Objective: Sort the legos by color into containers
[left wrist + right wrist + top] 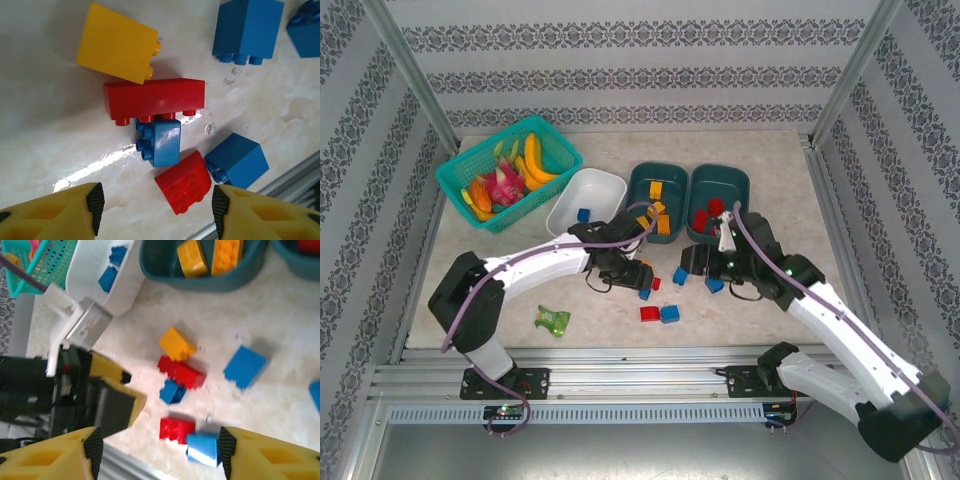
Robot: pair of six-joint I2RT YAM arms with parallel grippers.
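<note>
Legos [670,314], top view: several red & blue bricks lay loose on the counter [775,165], near-centre, betw. the two arms. The rest sat in three tubs set side by side just beyond them. The white tub [600,190], left of the row, held blue bricks [583,214]. The middle teal tub [640,185] held yellow-orange bricks [661,210]. The right teal tub [735,190] held red bricks [700,218]. A lattice basket [485,149] w/ toy fruit [535,160] stood far left. A green packet [552,321] lay near left, well apart from the bricks.

Left wrist view: the left claw [157,202] was spread wide w/ nothing gripped, above a cluster of loose bricks. A yellow brick [117,45] touched a long red brick [155,100]. A small blue brick [160,142] lay against the red one's stud side. A rounded red brick [182,182] lay just beside the small blue one, betw. the fingers in this view. A larger blue brick [235,160] lay just right of it.

Right wrist view: the right claw [159,450] was likewise spread & empty over the same cluster. A light blue brick [204,449] showed just inside its right finger; contact could not be told. The left claw's yellow-and-black body appeared at left of the cluster, nearer than the white tub.
</note>
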